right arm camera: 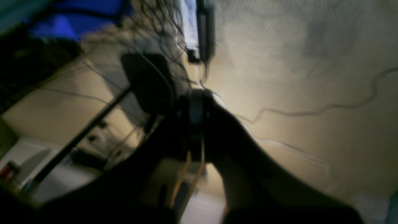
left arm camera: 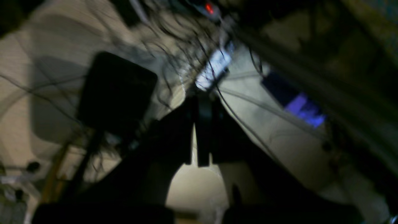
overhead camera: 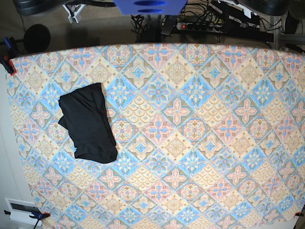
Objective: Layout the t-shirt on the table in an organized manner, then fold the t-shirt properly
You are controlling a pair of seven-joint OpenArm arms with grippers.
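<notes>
The black t-shirt lies on the left part of the table as a compact, folded oblong, slightly slanted. The tips of both grippers show at the top edge of the base view. In the left wrist view my left gripper has its jaws pressed together with nothing between them, aimed at a floor with cables. My right gripper looks the same in the right wrist view, shut and empty over bare floor. Both wrist views are blurred and show neither the t-shirt nor the table.
Beyond the table's far edge sit a power strip with a red light, tangled cables and the blue robot base. Clamps hold the cloth at the left corners. A black round stand is at far left.
</notes>
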